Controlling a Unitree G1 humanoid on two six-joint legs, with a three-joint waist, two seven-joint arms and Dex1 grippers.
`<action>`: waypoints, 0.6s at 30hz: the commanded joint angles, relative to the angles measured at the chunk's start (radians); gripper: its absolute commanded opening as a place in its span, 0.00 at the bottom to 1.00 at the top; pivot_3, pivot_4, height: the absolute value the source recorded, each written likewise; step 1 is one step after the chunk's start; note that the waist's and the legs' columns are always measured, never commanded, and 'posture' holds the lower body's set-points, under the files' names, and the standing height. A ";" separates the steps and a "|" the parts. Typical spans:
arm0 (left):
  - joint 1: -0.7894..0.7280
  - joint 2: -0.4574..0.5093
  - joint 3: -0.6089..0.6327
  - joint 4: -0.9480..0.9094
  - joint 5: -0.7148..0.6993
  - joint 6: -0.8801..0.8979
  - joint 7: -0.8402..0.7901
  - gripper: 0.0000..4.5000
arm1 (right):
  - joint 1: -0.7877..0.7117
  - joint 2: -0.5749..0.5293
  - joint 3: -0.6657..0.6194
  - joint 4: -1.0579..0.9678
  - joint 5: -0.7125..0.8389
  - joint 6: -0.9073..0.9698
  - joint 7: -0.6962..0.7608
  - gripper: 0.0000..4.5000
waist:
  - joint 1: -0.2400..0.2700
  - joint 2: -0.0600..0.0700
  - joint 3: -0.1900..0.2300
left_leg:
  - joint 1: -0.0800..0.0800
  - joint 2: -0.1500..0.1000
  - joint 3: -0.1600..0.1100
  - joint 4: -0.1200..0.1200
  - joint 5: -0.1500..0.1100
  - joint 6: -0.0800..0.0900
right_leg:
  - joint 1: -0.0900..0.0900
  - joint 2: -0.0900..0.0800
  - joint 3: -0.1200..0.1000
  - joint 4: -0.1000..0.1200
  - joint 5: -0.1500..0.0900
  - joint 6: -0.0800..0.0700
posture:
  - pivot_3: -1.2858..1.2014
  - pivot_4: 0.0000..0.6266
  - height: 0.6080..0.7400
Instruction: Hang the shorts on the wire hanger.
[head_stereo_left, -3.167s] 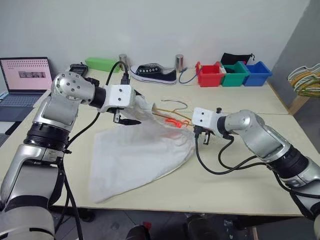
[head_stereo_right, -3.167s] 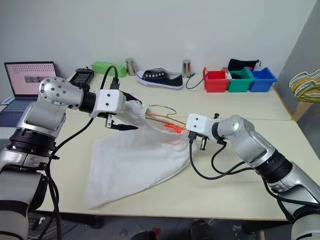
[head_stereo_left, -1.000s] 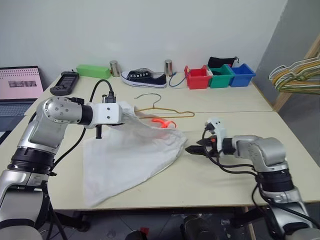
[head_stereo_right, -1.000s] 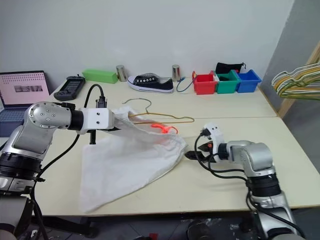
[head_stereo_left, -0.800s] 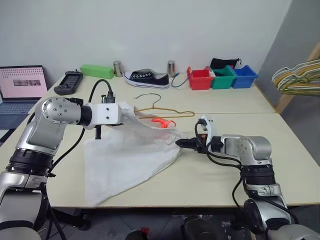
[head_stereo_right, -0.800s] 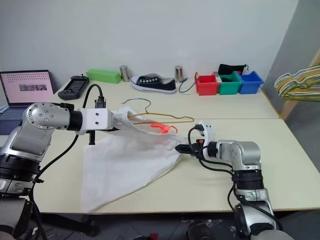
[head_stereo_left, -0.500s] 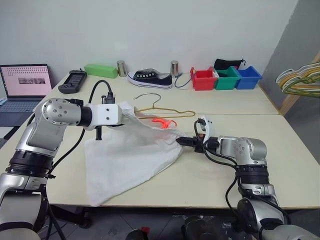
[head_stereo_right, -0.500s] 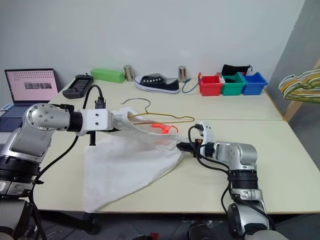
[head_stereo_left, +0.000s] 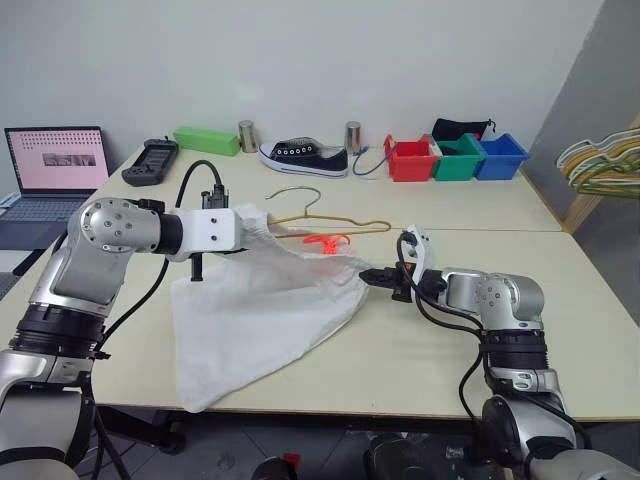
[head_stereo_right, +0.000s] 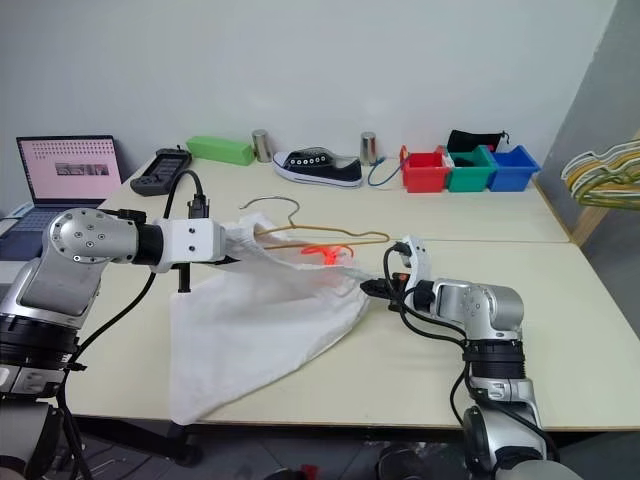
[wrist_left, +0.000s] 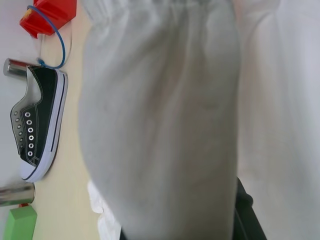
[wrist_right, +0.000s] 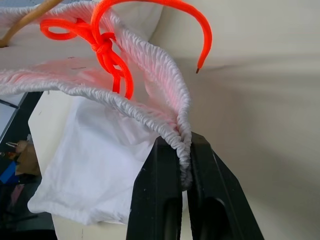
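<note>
Right wrist view — our right gripper (wrist_right: 183, 165) has its jaws pinching the shorts' (head_stereo_left: 265, 320) gathered waistband. Our left gripper (head_stereo_left: 250, 228), jaws pressed together, holds the other waistband end raised; the wire hanger (head_stereo_left: 330, 222) is off the table too, one end inside the waistband.

The worktop (head_stereo_left: 560, 300) is pale and wide. White shorts (head_stereo_left: 265, 320) lie spread near its front edge. A thin wire hanger (head_stereo_left: 335, 222) is held up in the middle. Along the back edge sit a green box (head_stereo_left: 205, 140), a black shoe (head_stereo_left: 303, 156), two metal cans (head_stereo_left: 247, 135) and red (head_stereo_left: 406, 160), green (head_stereo_left: 454, 158) and blue bins (head_stereo_left: 500, 156). A laptop (head_stereo_left: 55, 165) sits at the far left corner.
</note>
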 joint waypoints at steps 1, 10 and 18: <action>0.011 0.043 0.074 -0.084 -0.105 0.117 -0.056 0.01 | 0.010 -0.084 0.108 -0.071 -0.051 -0.129 0.044 0.00 | 0.000 0.000 0.000 | 0.000 0.000 0.000 0.000 0.000 0.000 | 0.000 0.000 0.000 0.000 0.000 0.000 | 0.46 0.00 1.00; 0.095 0.145 0.099 -0.181 -0.199 0.283 -0.150 0.01 | -0.026 -0.267 0.210 -0.006 -0.115 -0.308 0.168 0.00 | 0.001 0.000 0.000 | 0.000 0.001 0.001 -0.002 0.000 0.000 | 0.000 0.000 0.001 -0.002 0.000 0.000 | 0.46 0.00 1.00; 0.132 0.181 0.065 -0.159 -0.134 0.218 -0.149 0.01 | -0.064 -0.355 0.243 -0.023 -0.119 -0.329 0.239 0.00 | 0.002 0.000 0.000 | 0.000 0.001 0.002 -0.002 0.000 0.000 | 0.000 0.000 0.001 -0.002 0.000 0.000 | 0.46 0.00 1.00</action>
